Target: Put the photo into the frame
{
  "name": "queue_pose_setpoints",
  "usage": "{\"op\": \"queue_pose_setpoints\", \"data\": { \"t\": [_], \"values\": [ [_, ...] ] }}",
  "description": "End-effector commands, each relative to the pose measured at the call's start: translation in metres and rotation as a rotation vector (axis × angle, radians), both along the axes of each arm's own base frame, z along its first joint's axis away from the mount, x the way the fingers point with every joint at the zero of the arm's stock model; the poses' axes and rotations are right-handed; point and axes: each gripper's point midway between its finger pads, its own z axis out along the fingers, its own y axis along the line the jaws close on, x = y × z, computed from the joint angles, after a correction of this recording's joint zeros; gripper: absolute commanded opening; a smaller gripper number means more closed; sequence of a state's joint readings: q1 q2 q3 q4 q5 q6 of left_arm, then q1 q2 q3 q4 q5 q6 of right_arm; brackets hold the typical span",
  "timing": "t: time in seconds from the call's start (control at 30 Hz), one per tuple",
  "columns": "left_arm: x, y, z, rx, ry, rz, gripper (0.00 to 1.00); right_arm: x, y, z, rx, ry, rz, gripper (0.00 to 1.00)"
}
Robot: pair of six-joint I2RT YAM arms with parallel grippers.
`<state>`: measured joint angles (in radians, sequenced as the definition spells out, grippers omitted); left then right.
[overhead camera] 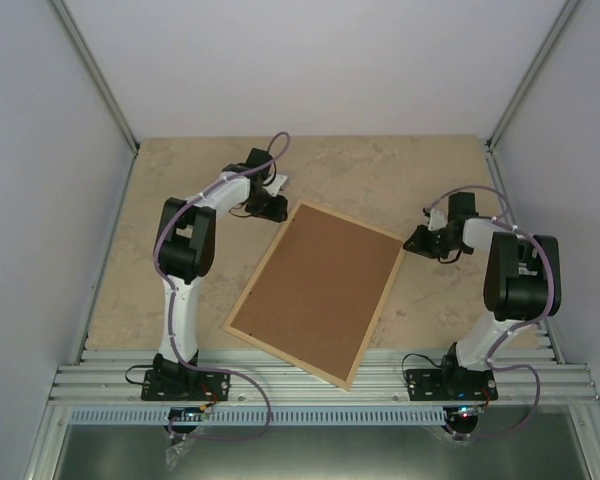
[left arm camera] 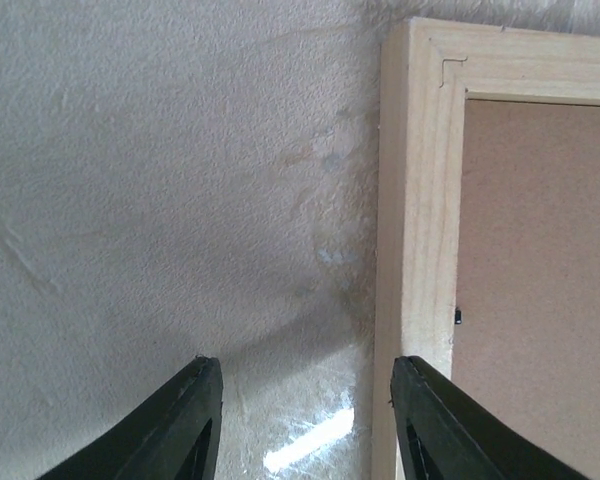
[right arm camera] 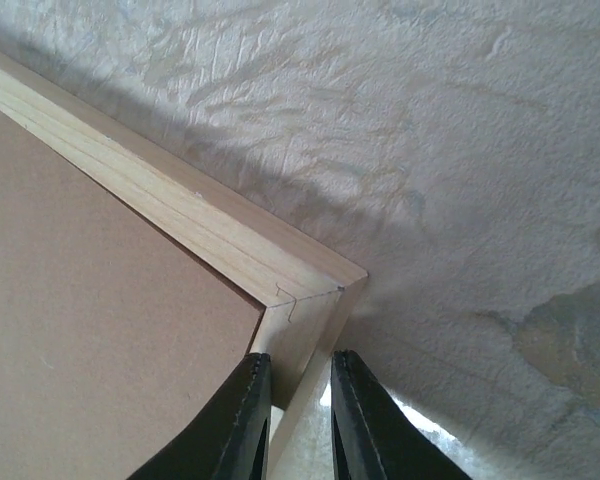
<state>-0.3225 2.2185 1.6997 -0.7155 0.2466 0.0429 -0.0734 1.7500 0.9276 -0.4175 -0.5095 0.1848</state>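
Note:
The frame (overhead camera: pixel 350 221) lies back side up in the middle of the table, its pale wooden slats around a brown backing panel (overhead camera: pixel 315 290). The photo is hidden. My left gripper (overhead camera: pixel 277 210) hovers at the frame's far left corner. In the left wrist view the left gripper (left arm camera: pixel 305 365) is open, one finger over the table and the other over the frame's slat (left arm camera: pixel 420 200). My right gripper (overhead camera: pixel 412 242) is at the far right corner. In the right wrist view the right gripper (right arm camera: pixel 300 357) is shut on the frame's slat (right arm camera: pixel 300 310), one finger inside, one outside.
The tabletop (overhead camera: pixel 180 180) is beige with a mottled, crinkled surface. White walls with metal posts (overhead camera: pixel 95 75) close in the left, right and back. A slatted aluminium rail (overhead camera: pixel 320 385) at the near edge carries both arm bases.

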Motion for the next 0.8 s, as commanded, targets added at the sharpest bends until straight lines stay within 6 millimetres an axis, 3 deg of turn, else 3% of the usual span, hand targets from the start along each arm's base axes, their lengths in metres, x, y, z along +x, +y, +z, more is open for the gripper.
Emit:
{"op": "queue_pose_setpoints", "data": {
  "t": [0.0,0.4,0.57,0.77],
  "values": [
    [-0.031,0.015,-0.035,0.060,0.137,-0.003,0.48,0.002,0.001,-0.020,-0.030,0.043,-0.015,0.20],
    [-0.082,-0.019,-0.058,-0.005,0.254,-0.163,0.34,-0.002,0.019,-0.045,-0.011,0.132,0.020,0.19],
    [-0.093,-0.028,-0.062,-0.035,0.284,-0.184,0.31,-0.004,0.048,-0.053,-0.016,0.150,0.120,0.19],
    [-0.099,-0.036,-0.066,-0.065,0.300,-0.189,0.30,0.001,0.060,-0.057,-0.044,0.154,0.183,0.20]
  ]
}}
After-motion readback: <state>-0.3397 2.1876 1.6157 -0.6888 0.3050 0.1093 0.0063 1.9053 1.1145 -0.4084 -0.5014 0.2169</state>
